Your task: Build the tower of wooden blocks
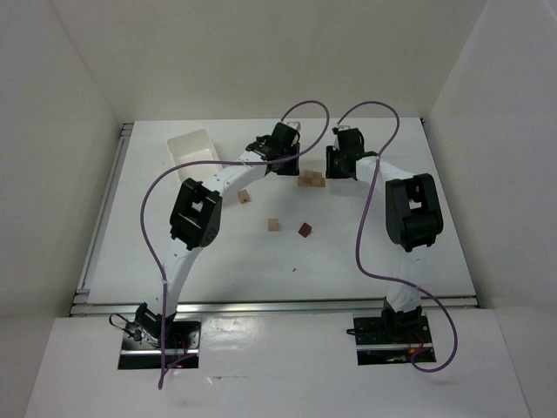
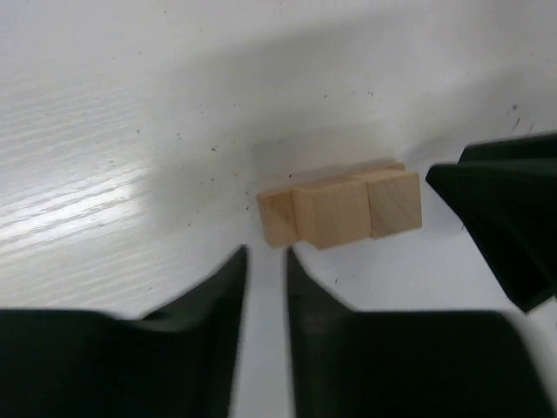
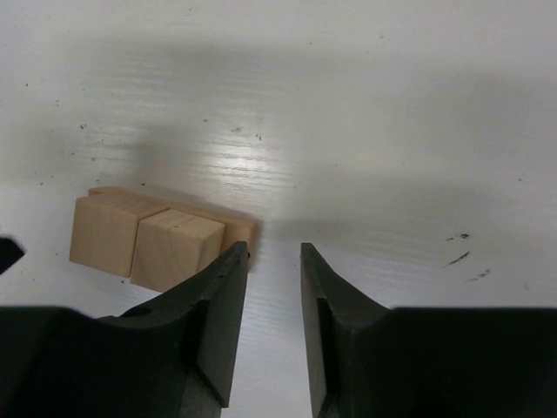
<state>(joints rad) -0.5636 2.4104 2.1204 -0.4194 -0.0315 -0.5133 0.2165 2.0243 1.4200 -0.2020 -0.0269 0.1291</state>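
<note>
The beginning of the wood block tower [image 1: 312, 179] is a low group of light tan blocks at the back middle of the table, with no maroon piece on it. It shows as two cubes side by side against a flat plank in the left wrist view [image 2: 344, 209] and the right wrist view [image 3: 144, 239]. My left gripper [image 1: 294, 165] [image 2: 265, 252] is just left of the group, slightly open and empty. My right gripper [image 1: 331, 170] [image 3: 271, 248] is just right of it, slightly open and empty; its left finger [image 3: 218, 287] is close beside the plank's end.
Two loose tan cubes [image 1: 244, 197] [image 1: 274, 225] and a dark maroon block [image 1: 304, 230] lie nearer the middle of the table. A white tray [image 1: 191, 146] stands at the back left. The right gripper's finger [image 2: 505, 218] shows in the left wrist view.
</note>
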